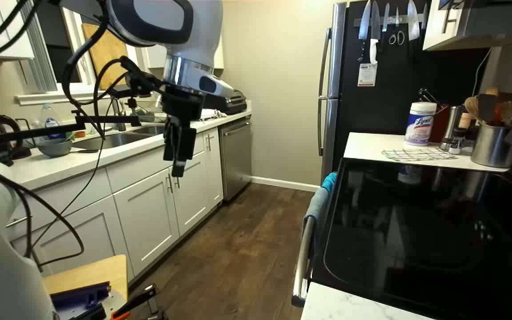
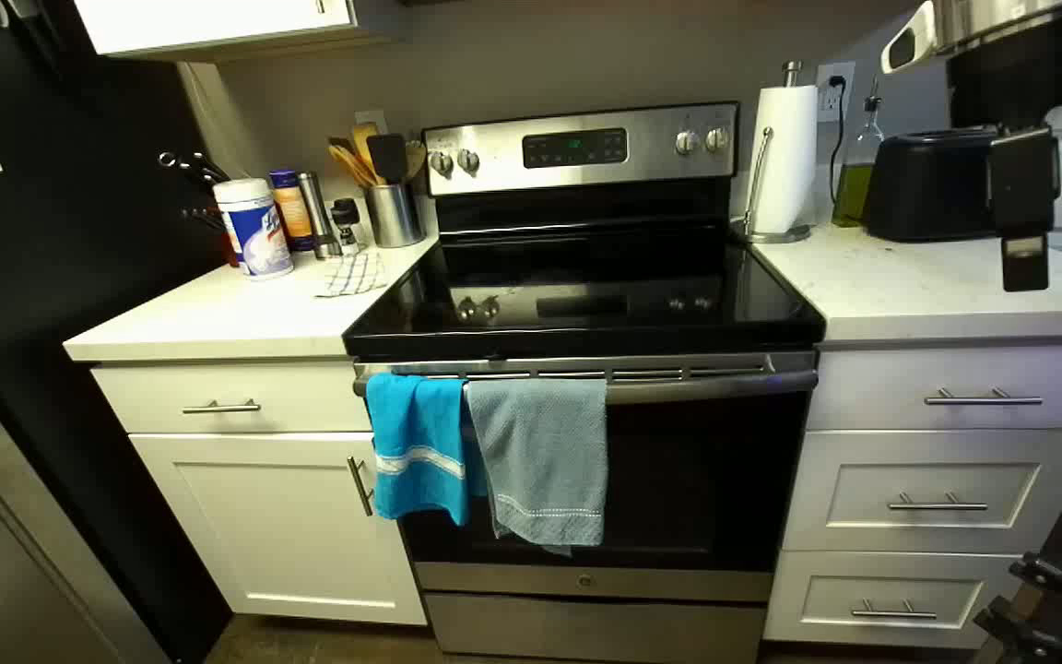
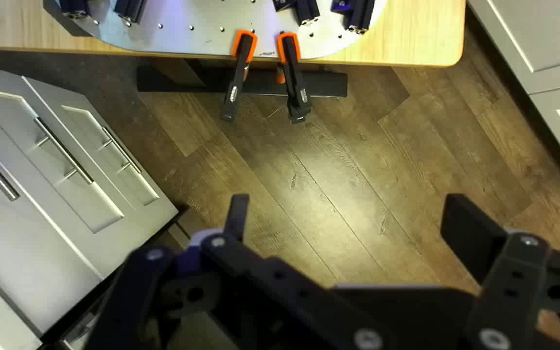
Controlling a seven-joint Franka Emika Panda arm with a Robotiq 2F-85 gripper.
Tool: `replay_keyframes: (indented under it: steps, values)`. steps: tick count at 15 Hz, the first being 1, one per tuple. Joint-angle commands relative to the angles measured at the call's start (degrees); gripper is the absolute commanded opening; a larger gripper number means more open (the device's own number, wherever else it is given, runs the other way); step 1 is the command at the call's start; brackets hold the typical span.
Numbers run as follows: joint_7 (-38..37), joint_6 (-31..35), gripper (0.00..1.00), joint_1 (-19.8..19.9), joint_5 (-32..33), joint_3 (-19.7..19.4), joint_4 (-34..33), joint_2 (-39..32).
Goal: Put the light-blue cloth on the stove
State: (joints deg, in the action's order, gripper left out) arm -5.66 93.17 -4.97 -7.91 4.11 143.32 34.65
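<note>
kitchen floor (image 3: pixel 343 204) shows between parted, empty jaws; well away and lower, bright-blue cloth (image 2: pixel 418 447) and grey-blue cloth (image 2: pixel 545 461), either possibly meant, hang lengthwise before the stove (image 2: pixel 623 323).

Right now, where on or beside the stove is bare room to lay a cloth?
Bare: the stovetop, below the control panel; the counter before the paper towels and toaster; the opposite counter's front. Crowded: behind that, around the checkered cloth, wipes canister and utensil holder.
</note>
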Motion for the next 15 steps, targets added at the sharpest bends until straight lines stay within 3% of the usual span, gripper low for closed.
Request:
replay_keyframes:
  steps: [1, 15]
  values:
    - [0.2, -0.1, 1.00, 0.5, -0.2, 0.4, -0.1, 0.0]
    - [0.3, 1.4, 1.00, 0.0, -0.1, 1.2, -1.2, -1.8]
